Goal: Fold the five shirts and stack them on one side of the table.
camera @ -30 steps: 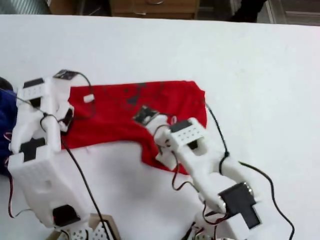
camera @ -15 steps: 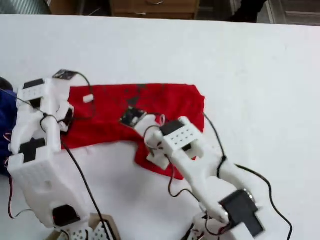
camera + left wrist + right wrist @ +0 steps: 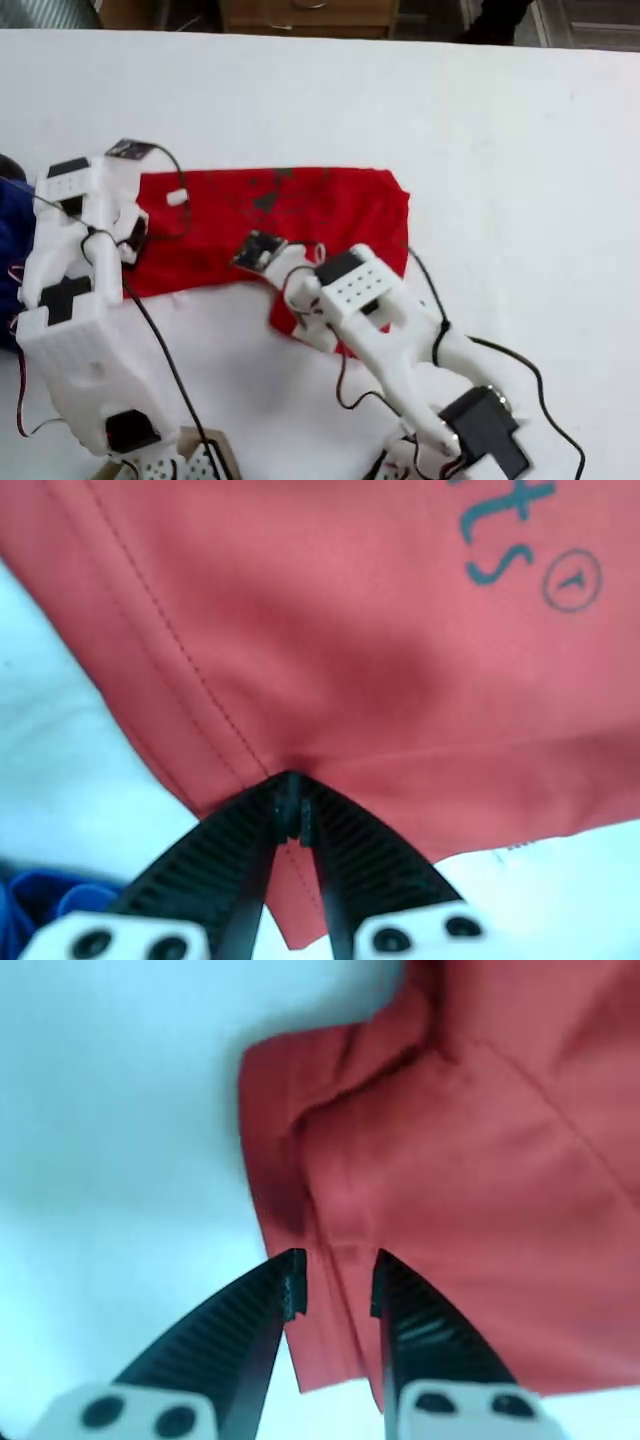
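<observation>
One red shirt (image 3: pixel 300 205) is pinched at its hem by the left gripper (image 3: pixel 290 815); the right gripper (image 3: pixel 336 1282) is held slightly parted, empty, above its edge, with blue cloth (image 3: pixel 12 230) lying beside the left arm.

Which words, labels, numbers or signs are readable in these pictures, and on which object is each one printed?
Dark print on the red shirt, left wrist view: cut off at the picture's edge, so no whole word can be read.
Circled mark beside it: a small sign, its inside too small to read.
Dark print on the red shirt, high view: too blurred to read.
</observation>
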